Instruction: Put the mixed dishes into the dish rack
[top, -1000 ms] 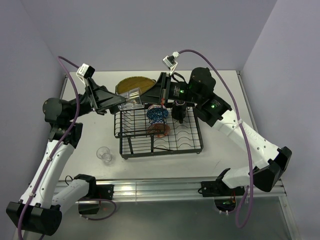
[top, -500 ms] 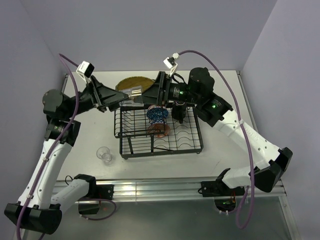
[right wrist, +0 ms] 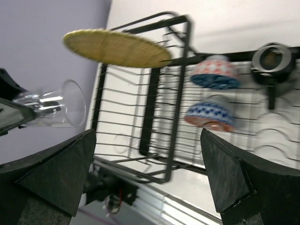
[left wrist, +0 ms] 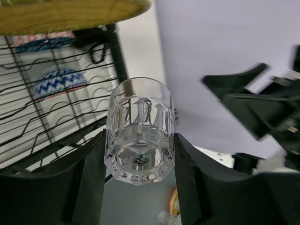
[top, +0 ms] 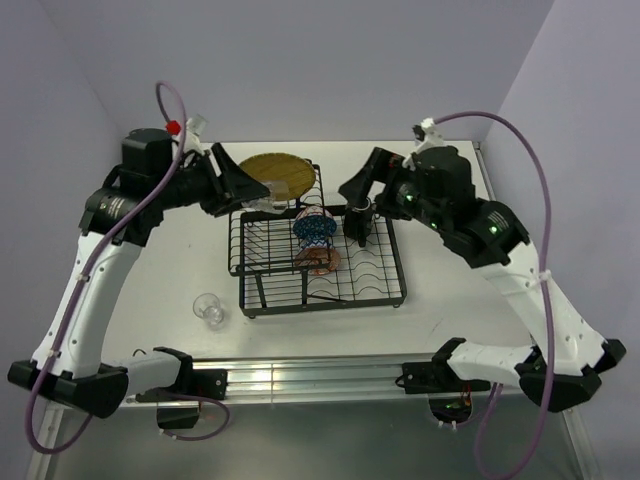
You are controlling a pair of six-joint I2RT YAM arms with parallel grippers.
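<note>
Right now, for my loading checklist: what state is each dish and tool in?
left tool: shut on first glass cup
right tool: open, empty
first glass cup: held off the table
second glass cup: on the table, outside the dish rack
yellow plate: propped in rack
blue bowl: on edge in rack
orange-red bowl: on edge in rack
black mug: in rack

Left rack [top: 322, 306] rows: open from above.
Mid rack: blue bowl [top: 315, 228], red bowl [top: 321, 261], mug [top: 360, 223] block.
Rear rack: plate [top: 277, 172].
Left worktop [top: 165, 265]: loose glass [top: 210, 309].
</note>
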